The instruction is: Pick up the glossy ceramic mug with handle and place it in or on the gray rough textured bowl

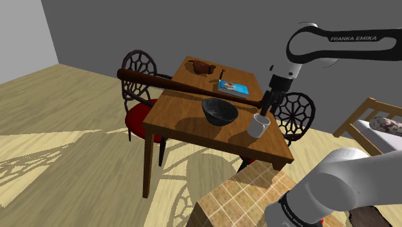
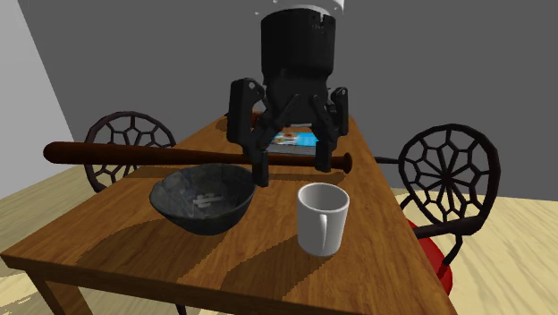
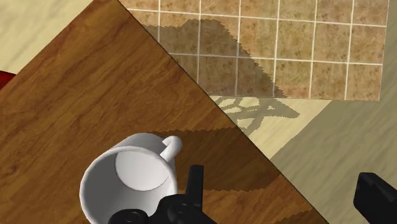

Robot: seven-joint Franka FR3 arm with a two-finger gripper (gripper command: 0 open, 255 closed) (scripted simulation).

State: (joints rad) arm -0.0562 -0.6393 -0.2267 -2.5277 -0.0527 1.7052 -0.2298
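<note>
The mug (image 2: 322,217) is white, smooth and a little shiny. The bowl (image 2: 203,199) is dark grey, dull and rough, with pale scuffs inside. The desk (image 2: 116,237) is brown wood with lines of grain. The baseball bat (image 2: 116,152) is dark, smooth wood. The stand (image 1: 235,200) has brown speckled tiles. The floor (image 1: 58,109) is pale wood planks.

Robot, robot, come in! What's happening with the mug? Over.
Gripper open, hovering off-centre above white mug. Mug upright, not held. Dark bowl beside it, bat behind both.
</note>
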